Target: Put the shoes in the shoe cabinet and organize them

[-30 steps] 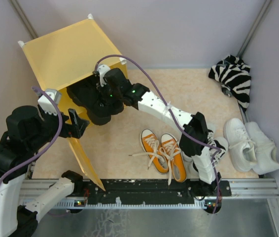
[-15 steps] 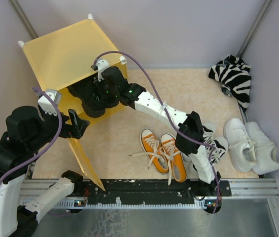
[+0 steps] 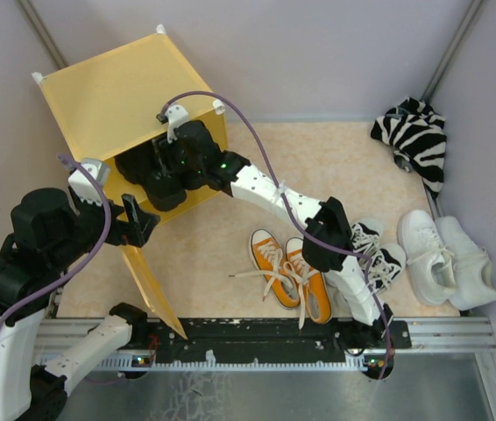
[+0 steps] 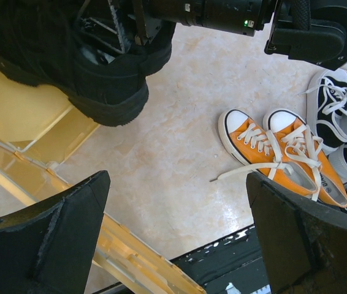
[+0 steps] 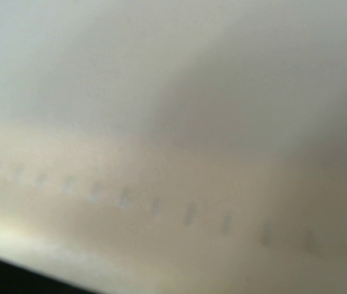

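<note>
**Top external view.** The surface is pale beige and mottled, closed in by plain grey walls, with a metal rail along its near edge. The yellow shoe cabinet stands in the far left corner, turned at an angle. Its door is swung open towards the rail.

The right arm reaches across to the cabinet's opening. There the right gripper sits on the chunky black shoe, which lies partly inside the cabinet, its long axis across the opening.

The left gripper hangs just beside the door, spread and holding nothing.

The orange sneakers lie side by side on the surface near the rail, toes pointing away from the arms and slightly left. The black-and-white sneakers are to their right, partly hidden under the right arm. The white sneakers are further right, and a zebra-striped cloth lies in the far right corner.

**Left wrist view.** The left gripper has its fingers wide apart over bare surface. The black shoe juts out over the cabinet's yellow edge. The right gripper is pressed in at the shoe's top and is opening. Whether the rounded end facing out is the toe or the heel, I cannot tell. The orange sneakers show their white toe caps.

**Right wrist view.** Only a pale blur with a faint row of dark marks.
</note>
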